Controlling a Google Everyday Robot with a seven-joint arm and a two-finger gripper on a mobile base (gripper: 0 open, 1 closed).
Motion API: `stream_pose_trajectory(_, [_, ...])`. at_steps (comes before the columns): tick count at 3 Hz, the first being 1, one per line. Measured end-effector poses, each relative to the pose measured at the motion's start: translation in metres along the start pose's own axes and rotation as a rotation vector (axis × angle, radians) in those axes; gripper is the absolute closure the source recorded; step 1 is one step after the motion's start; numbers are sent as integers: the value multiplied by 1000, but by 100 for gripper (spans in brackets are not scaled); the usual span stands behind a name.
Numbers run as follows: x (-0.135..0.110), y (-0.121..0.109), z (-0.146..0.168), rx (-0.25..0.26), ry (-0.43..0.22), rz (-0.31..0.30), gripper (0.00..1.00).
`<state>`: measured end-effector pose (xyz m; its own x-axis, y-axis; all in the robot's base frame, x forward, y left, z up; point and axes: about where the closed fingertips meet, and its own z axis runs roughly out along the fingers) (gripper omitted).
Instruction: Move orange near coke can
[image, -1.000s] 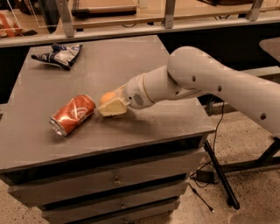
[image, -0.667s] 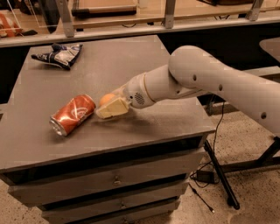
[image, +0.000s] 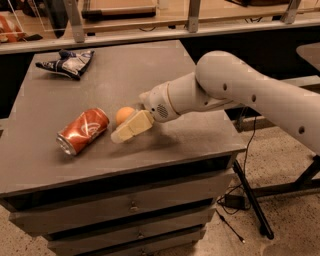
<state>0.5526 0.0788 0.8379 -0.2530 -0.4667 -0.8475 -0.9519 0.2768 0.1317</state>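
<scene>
A: Where do we have the gripper (image: 124, 126)?
B: Low over the cabinet top (image: 165, 75), about mid-table and towards the near edge. The white arm (image: 235, 85) comes in from the right.

A: Open, closed, or gripping?
B: Open. Its cream near side sits right in front of the orange (image: 125, 114) and covers the fruit's lower part. It isn't a grasp.

A: Orange position?
B: On or just above the top, we can't say which. It's just right of the coke can (image: 83, 130), by the can's far end. We can't tell whether there's a gap or contact.

A: And the can?
B: It lies on its side, left of centre, angled, with the silver end pointing near-left. White lettering faces up. The gripper isn't touching it.

A: Anything else on the top?
B: We see a dark blue and white foil bag (image: 67, 63) in the far left corner, well apart from the rest. Drawers (image: 130, 206) sit below the near edge.
</scene>
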Motion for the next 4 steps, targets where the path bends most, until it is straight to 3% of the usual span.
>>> stream_pose_trajectory(1, [7,-13,-25,82,41,-6,0])
stream_pose_trajectory(3, [17,-53,-108,346,149,-41,0])
stream_pose_trajectory(4, [17,-53,-108,346,149,-41,0])
